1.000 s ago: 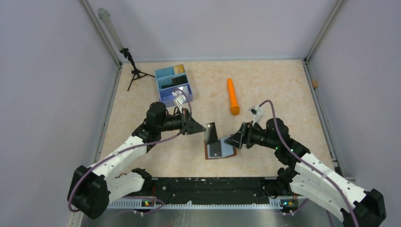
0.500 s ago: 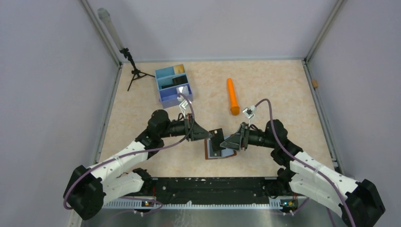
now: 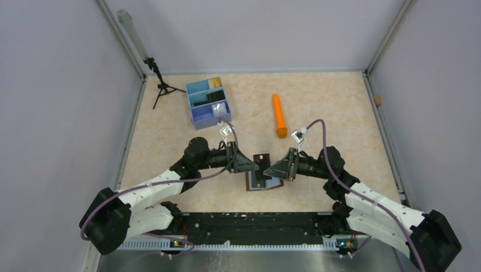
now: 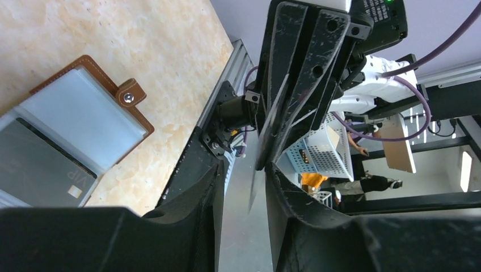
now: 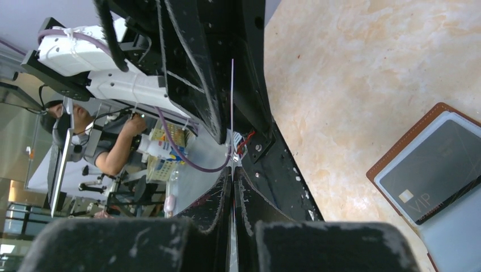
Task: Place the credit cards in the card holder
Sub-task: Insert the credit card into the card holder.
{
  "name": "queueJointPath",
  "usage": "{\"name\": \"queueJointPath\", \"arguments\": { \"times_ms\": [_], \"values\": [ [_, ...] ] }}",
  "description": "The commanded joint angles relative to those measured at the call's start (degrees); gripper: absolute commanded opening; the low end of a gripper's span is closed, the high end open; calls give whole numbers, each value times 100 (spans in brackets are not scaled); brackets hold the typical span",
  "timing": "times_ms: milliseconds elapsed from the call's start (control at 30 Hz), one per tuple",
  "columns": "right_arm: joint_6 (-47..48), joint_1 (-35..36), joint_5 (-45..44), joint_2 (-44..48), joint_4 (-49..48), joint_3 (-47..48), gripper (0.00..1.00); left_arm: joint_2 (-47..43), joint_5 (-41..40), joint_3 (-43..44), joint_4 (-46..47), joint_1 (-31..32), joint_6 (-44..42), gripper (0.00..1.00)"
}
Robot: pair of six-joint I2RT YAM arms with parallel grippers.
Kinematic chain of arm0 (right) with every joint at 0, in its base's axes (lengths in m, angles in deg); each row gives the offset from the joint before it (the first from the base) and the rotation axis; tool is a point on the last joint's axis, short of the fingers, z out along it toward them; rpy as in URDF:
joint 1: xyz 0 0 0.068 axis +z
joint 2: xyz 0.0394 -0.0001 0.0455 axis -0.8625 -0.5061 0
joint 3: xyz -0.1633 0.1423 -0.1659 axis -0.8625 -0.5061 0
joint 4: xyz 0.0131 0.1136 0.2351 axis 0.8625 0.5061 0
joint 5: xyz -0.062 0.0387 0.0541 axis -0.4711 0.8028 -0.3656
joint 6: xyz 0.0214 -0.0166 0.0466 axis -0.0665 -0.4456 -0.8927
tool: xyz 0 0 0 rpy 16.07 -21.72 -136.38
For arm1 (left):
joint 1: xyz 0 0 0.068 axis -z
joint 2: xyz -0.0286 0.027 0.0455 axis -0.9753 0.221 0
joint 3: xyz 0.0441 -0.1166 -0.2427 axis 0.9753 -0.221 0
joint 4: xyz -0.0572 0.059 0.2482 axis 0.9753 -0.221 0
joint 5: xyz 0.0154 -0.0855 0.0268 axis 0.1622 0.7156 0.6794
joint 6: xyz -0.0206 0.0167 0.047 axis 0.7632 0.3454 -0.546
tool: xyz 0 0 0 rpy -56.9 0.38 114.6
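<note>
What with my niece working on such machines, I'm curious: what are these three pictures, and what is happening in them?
This is a robot: a left arm and a right arm bolted at the near edge of a table. One picture looks down from above; the other two come from a camera on each wrist. On the table lie an open brown wallet with a dark card in its clear sleeve, a blue tray and an orange stick. Above the wallet the arms meet: the right fingers are shut on a thin card, and the left fingers stand open around its other end.
</note>
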Motion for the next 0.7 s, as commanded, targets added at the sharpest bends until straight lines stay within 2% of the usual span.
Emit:
{"name": "queueJointPath", "arguments": {
  "times_ms": [0,167,300,400,433,467,500,533,600,667],
  "values": [
    [-32,57,-130,103,-502,7,0,43,-93,-113,722,138,312,34],
    [-27,66,-89,93,-521,-15,0,17,-100,-136,883,211,438,35],
    [8,61,-35,46,-431,5,0,77,-70,-216,1199,252,641,32],
    [92,61,-72,63,-216,20,0,125,-94,-272,1380,282,780,11],
    [187,61,-163,91,50,56,13,113,-175,-283,1310,283,790,3],
    [325,56,-318,148,393,125,29,73,-277,-293,1191,283,748,0],
    [504,61,-523,218,864,217,46,12,-401,-298,975,283,694,0],
    [710,57,-775,299,1356,333,57,-59,-594,-295,670,283,588,0],
    [1085,62,-1262,478,2295,548,67,-193,-1112,-240,-162,283,300,0],
    [1367,62,-1860,652,3185,780,70,-264,-1603,-191,-822,284,130,0]
  ]
}}
